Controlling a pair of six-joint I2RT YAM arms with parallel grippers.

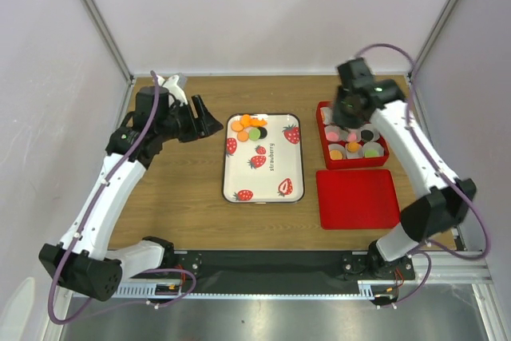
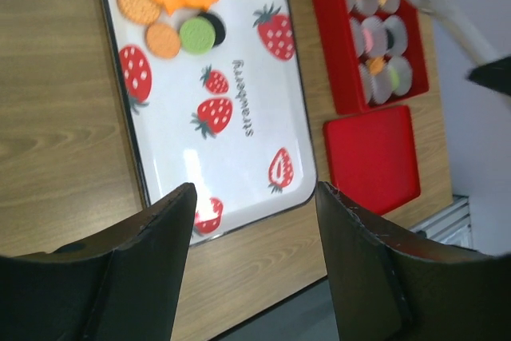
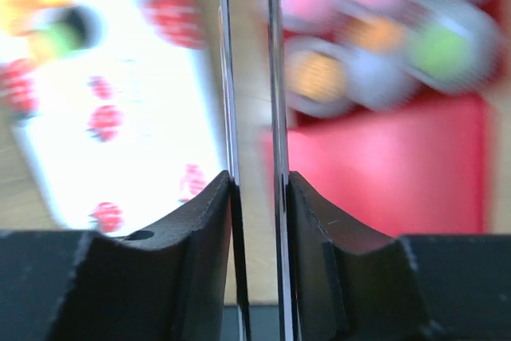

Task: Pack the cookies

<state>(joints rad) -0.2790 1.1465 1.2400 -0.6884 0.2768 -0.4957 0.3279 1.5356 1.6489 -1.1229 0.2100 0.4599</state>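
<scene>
The cookies are lying bunched at the far left corner of a white tray that is showing red berries and the word "strawberry". More are sitting in paper cups inside the red box to its right, with the red lid lying just nearer. The right gripper is hovering over the box, clenching thin tongs. The left gripper is hanging left of the tray, jaws spread, grasping nothing.

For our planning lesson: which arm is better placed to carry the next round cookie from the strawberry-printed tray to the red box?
Probably right: the right fingers pinch thin metal tongs over the red box; the left fingers hang open, empty, beside the strawberry-printed tray.
</scene>
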